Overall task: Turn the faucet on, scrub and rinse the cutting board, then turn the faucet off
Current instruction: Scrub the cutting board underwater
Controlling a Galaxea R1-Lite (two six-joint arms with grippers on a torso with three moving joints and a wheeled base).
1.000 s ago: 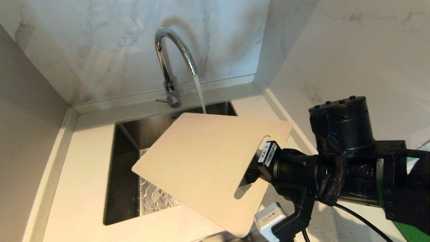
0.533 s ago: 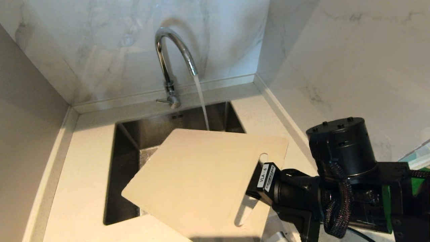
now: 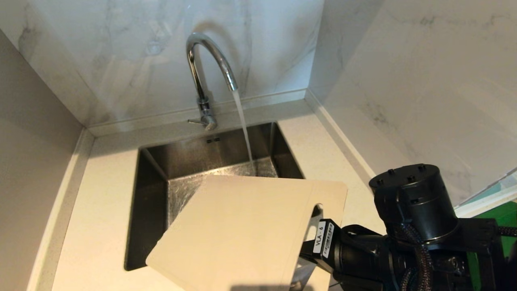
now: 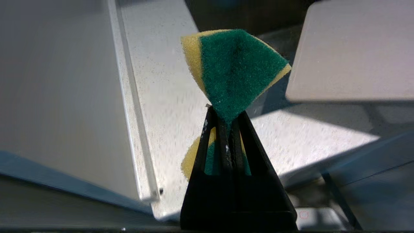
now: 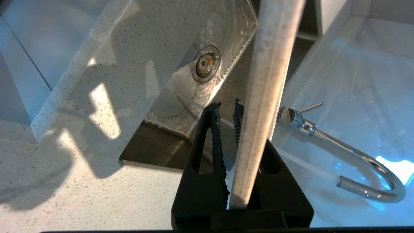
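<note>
The chrome faucet (image 3: 206, 68) runs, and its water stream (image 3: 244, 133) drops into the sink (image 3: 153, 169) just past the far edge of the cutting board (image 3: 242, 230). The beige board hangs tilted over the sink's near right part, slot end toward my right gripper (image 3: 309, 248), which is shut on it beside the slot. In the right wrist view the board (image 5: 268, 81) stands edge-on in the right gripper (image 5: 226, 108), with the faucet lever (image 5: 310, 108) beyond. My left gripper (image 4: 226, 113) is outside the head view and shut on a green-and-yellow sponge (image 4: 236, 68).
Pale speckled countertop (image 3: 101, 210) surrounds the steel sink. Marble walls meet in a corner behind and to the right. The drain (image 5: 206, 63) lies in the wet sink floor. A green flat thing (image 3: 503, 214) shows at the right edge.
My right arm has drawn back and down with the board. The board's far edge has left the water stream, which now falls straight into the sink.
</note>
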